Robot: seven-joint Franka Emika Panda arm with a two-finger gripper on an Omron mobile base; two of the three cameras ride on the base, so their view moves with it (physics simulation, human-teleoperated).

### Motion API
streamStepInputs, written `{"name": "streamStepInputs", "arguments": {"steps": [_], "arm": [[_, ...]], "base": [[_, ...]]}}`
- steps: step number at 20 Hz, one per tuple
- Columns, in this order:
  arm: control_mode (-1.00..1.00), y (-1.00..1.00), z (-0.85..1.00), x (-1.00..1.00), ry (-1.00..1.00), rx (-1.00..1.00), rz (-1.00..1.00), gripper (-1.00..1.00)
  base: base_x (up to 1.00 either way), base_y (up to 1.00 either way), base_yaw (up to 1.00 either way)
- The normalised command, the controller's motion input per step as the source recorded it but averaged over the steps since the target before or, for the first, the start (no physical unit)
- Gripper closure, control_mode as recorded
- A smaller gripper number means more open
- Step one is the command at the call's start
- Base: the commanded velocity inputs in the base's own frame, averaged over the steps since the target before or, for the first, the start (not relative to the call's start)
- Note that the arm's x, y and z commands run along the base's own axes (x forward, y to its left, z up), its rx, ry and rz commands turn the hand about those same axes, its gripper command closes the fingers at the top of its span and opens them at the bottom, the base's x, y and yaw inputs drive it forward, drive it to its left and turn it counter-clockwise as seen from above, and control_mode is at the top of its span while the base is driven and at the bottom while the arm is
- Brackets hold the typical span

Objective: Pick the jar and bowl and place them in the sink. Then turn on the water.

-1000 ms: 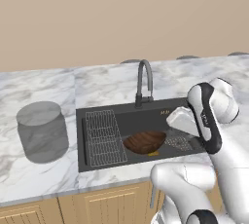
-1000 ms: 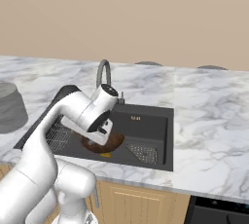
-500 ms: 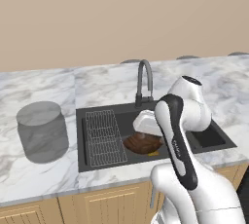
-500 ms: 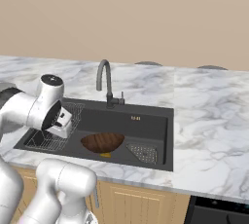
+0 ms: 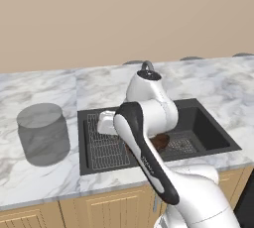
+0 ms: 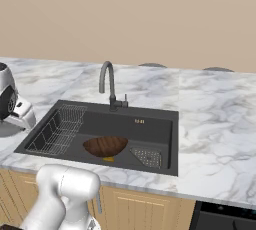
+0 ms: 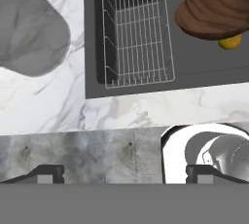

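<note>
Hand view — jar (image 7: 29, 28) probably beyond fingers (image 7: 46, 173)

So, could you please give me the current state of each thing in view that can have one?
jar: upright on the counter left of the sink, lid on.
bowl: in the sink, tilted.
sink: no water in it.
faucet: off, no stream.
gripper: open, empty.

The bowl (image 6: 105, 146) is seen as dark brown wood with striped grain. The jar (image 5: 43, 134) is rendered in translucent grey, glass-like material. The sink (image 6: 155, 131) is finished in matt black, its rack (image 7: 136, 33) made of thin wire. The tabletop (image 6: 215, 119) is shown as smooth veined marble, the faucet (image 6: 107, 81) as dark grey metal.
</note>
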Motion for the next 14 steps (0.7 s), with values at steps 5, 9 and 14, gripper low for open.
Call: {"name": "streamStepInputs", "arguments": {"steps": [5,9,14], "arm": [[-1.0,0.52,0.42,0.06,0.02,-0.08,0.0,-1.0],[-1.0,0.53,0.23,0.09,0.0,-0.03,0.0,-1.0],[-1.0,0.67,0.01,0.11,0.0,-0.01,0.0,-1.0]], "base": [[0.0,0.0,0.0],[0.0,0.0,0.0],[0.0,0.0,0.0]]}}
